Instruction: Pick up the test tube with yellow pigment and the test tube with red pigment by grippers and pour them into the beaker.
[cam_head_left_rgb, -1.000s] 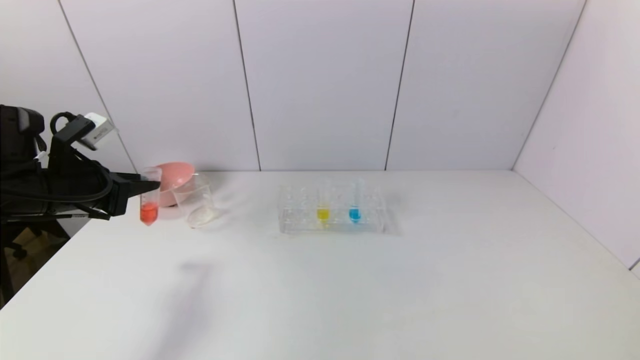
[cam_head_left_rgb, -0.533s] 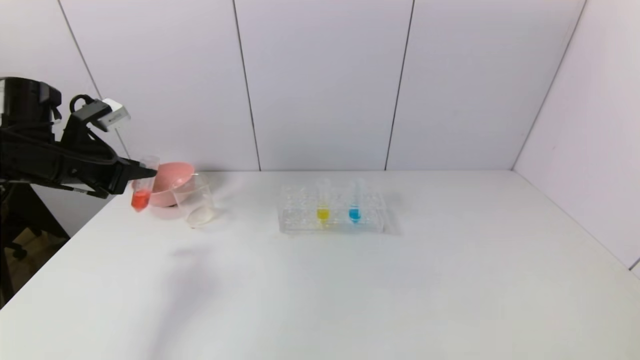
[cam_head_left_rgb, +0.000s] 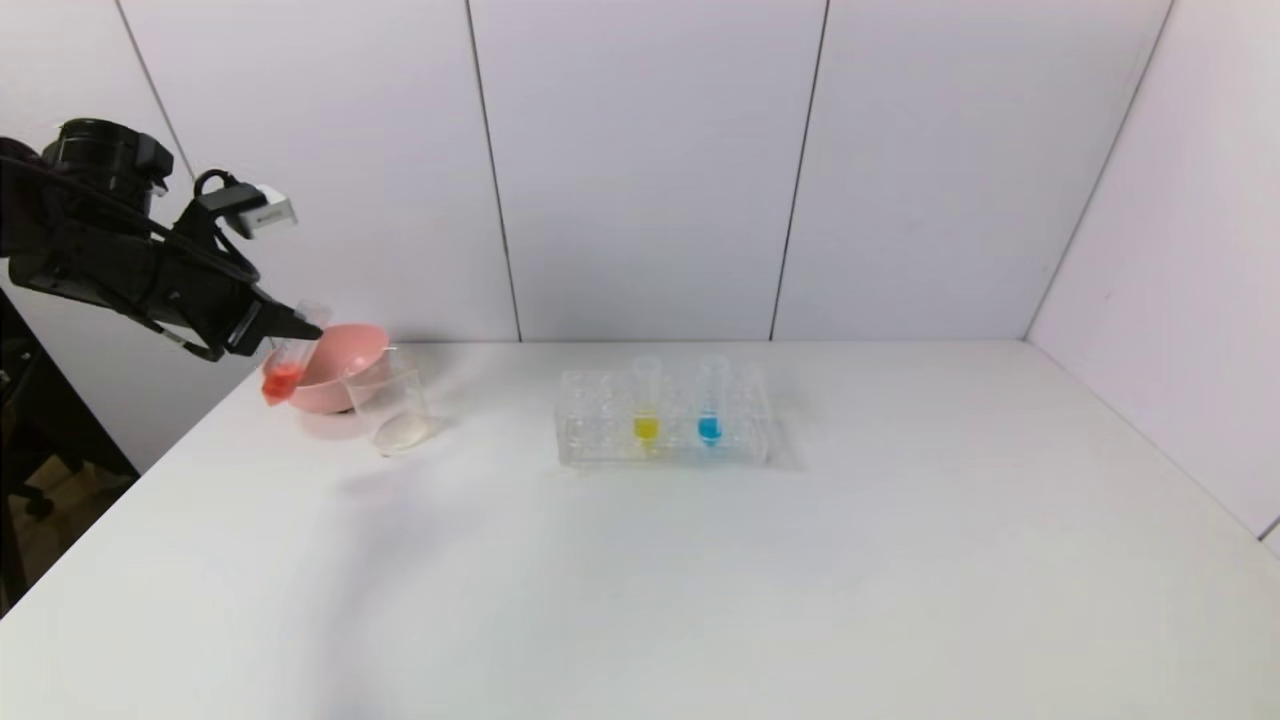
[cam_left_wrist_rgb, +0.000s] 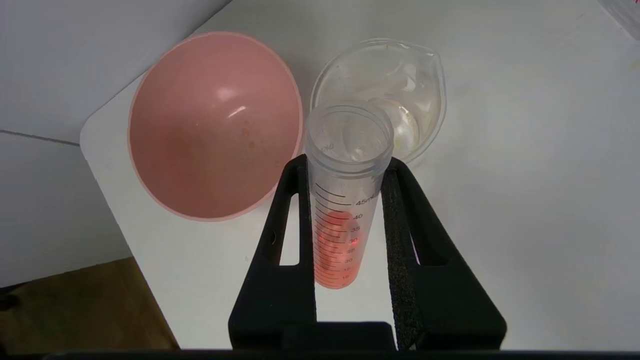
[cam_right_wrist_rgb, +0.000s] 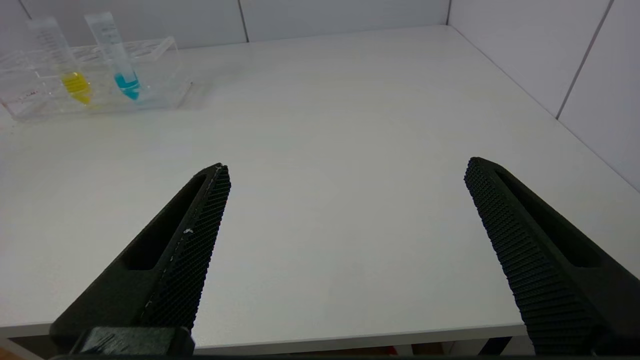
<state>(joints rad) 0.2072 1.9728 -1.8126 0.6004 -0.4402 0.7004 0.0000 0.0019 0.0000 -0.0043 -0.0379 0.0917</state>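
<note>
My left gripper (cam_head_left_rgb: 300, 327) is shut on the red-pigment test tube (cam_head_left_rgb: 285, 365) and holds it tilted above the table's far left corner, mouth toward the pink bowl. In the left wrist view the gripper (cam_left_wrist_rgb: 348, 165) clamps the tube (cam_left_wrist_rgb: 340, 220) just below its rim, red liquid at its tip. The clear beaker (cam_head_left_rgb: 390, 405) stands just right of the tube; it also shows in the left wrist view (cam_left_wrist_rgb: 425, 107). The yellow-pigment tube (cam_head_left_rgb: 646, 410) stands in the rack, also in the right wrist view (cam_right_wrist_rgb: 65, 65). My right gripper (cam_right_wrist_rgb: 345, 170) is open over the table's near edge, out of the head view.
A pink bowl (cam_head_left_rgb: 345, 375) sits behind the beaker at the far left corner. A clear tube rack (cam_head_left_rgb: 665, 440) at mid-table holds the yellow tube and a blue-liquid tube (cam_head_left_rgb: 710, 410). The table's left edge (cam_head_left_rgb: 150, 470) lies close below the left arm.
My left arm has moved a little and turned with the red tube. The tube has gone from nearly upright to tilted, now in front of the pink bowl's left rim.
</note>
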